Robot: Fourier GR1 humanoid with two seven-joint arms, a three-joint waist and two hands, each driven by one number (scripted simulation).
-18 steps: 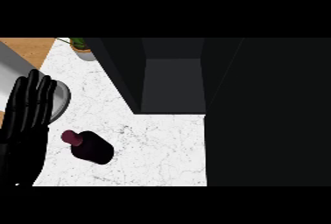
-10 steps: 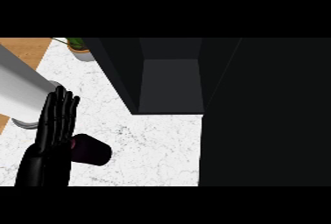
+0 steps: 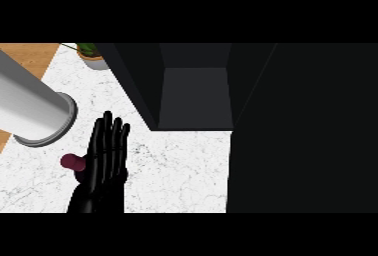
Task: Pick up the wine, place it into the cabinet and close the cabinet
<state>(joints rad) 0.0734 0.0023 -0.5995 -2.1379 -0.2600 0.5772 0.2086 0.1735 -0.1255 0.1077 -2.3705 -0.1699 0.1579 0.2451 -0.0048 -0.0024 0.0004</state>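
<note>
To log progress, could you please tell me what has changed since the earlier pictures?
The left hand has swung right from the view's left edge and now lies over the wine, fingers straight, not gripping; only the bottle's cap end shows. The grey cylinder is no longer covered by the hand. Wine, open cabinet and plant stayed put.

Left hand [image 3: 103, 165] comes up from the lower edge at the view's left, back of the hand facing the camera. Its fingers [image 3: 108, 131] are straight, close together and pointing to the view's top, curled round nothing. A grey cylinder stands on the counter at the left edge, and its round base sits just left of the fingertips.
</note>
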